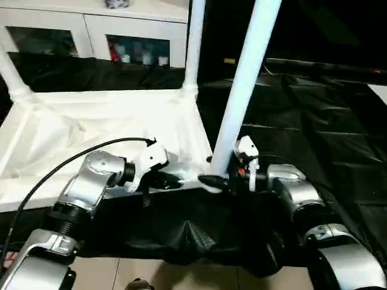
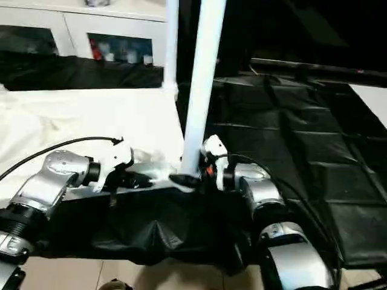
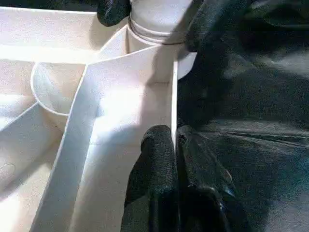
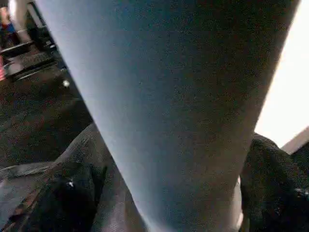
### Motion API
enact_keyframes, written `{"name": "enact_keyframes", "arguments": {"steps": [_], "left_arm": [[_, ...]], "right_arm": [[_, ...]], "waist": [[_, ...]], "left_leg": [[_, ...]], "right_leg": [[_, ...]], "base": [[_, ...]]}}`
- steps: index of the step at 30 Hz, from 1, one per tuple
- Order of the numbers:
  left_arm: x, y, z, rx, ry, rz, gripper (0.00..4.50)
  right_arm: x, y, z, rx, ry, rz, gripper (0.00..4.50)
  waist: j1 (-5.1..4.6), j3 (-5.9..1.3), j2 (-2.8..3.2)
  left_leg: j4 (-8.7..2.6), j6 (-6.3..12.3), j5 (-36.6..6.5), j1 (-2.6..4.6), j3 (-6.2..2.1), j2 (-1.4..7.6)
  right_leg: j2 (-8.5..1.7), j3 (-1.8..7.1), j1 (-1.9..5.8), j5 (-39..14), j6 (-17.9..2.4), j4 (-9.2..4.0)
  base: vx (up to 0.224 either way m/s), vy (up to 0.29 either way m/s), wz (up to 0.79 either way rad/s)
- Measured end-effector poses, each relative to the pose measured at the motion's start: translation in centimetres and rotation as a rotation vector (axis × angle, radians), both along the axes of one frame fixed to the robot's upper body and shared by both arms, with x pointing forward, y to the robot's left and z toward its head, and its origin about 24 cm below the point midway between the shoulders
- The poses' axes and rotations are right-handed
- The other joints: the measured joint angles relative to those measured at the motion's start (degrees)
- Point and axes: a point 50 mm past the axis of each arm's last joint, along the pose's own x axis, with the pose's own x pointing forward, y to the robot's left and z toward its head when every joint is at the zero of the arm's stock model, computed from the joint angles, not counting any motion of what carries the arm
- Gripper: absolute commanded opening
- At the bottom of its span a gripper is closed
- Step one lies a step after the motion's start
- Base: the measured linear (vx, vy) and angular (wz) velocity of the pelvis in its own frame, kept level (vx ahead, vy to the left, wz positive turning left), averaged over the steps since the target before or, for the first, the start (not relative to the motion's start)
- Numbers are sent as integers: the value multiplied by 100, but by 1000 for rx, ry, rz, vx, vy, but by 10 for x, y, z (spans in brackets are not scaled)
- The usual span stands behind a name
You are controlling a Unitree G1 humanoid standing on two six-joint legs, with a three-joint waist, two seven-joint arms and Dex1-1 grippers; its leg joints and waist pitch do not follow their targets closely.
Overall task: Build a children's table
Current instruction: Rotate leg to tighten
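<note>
Seating the leg at frame centre needs steady downward twist: right tool brackets it, fingers apart; left tool pinches the tabletop rim closed.

both silver forearms reach forward and angle inward; left gripper pinched closed; right gripper fingers spread wide.

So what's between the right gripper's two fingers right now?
The near-corner leg, standing in its socket on the upturned top; the right gripper straddles its base. The right wrist view shows it best.
</note>
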Motion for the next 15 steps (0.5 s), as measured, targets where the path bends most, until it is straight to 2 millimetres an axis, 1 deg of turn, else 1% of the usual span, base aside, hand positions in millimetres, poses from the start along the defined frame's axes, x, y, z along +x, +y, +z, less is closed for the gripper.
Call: {"name": "enact_keyframes", "arguments": {"steps": [1, 2, 3, 6, 9, 15], "left_arm": [[-1, 1, 0, 1, 4, -5, 0], [-2, 2, 0, 1, 7, -11, 0], [-2, 3, 0, 0, 12, -17, 0], [-3, 4, 0, 0, 19, -25, 0], [-3, 4, 0, 1, 20, -28, 0], [-3, 3, 0, 1, 8, -18, 0]], "right_arm": [[0, 0, 0, 0, 3, 6, 351], [-1, -1, 0, 0, 6, 16, 337], [-2, 0, 0, 1, 8, 31, 315], [-2, 0, 0, -2, 11, 38, 305], [-2, 0, 0, -3, 12, 40, 274], [-2, -1, -1, -6, 10, 27, 261]], "waist": [[1, 0, -2], [2, 0, -2], [3, 0, -3], [6, 0, -4], [6, 0, -5], [12, 0, -4]], "left_leg": [[0, 0, 0, 0, 0, 0], [0, 0, 0, -1, 0, 0], [0, 0, 0, 0, 0, 0], [1, 0, 0, 0, 1, 0], [1, 0, 0, 0, 1, 0], [1, 0, 0, 1, 1, 0]], "right_leg": [[0, 0, 0, 0, 0, 0], [0, 0, 0, 0, 0, -1], [0, 0, 0, -1, 0, -1], [0, 0, 0, -1, 0, -1], [0, 0, 0, -1, 0, 0], [-1, 0, 1, 0, 0, 0]], "base": [[0, 0, 0], [0, 0, 0], [0, 0, 0], [0, 0, 0], [0, 0, 0], [0, 0, 0]]}}
